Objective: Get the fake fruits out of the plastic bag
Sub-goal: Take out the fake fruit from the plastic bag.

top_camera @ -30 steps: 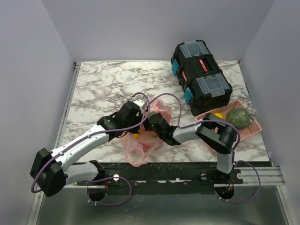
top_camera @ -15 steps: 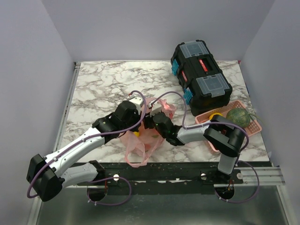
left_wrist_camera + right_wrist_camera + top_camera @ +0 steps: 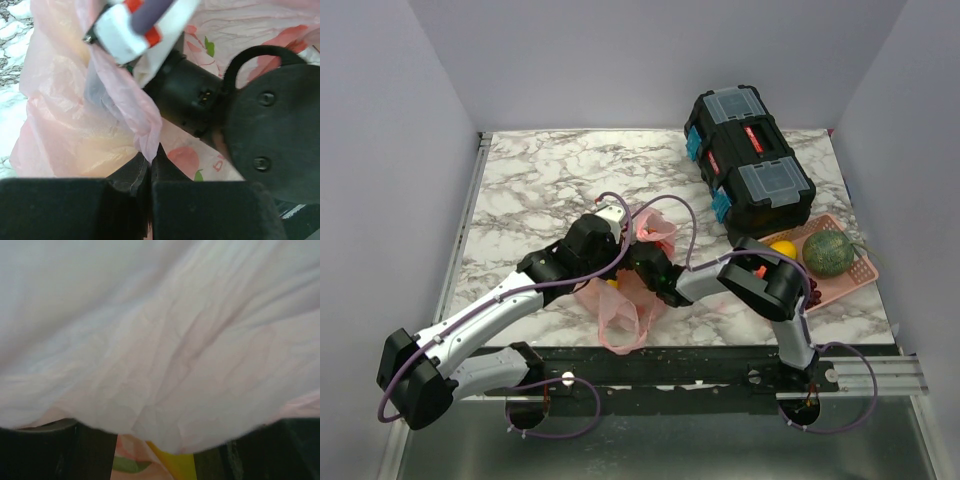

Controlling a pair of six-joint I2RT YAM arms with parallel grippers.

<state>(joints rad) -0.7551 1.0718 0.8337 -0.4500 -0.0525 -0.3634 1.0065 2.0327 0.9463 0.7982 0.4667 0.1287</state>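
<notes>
Right wrist: plastic bag (image 3: 165,340) across view

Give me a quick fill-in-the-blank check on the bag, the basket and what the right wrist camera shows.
1. The left gripper is shut on a fold of the ____ plastic bag.
2. The netted melon lying in the basket is ____.
3. In the right wrist view, the fruit peeking out under the bag film is ____.
Missing words: pink; green; yellow.
</notes>
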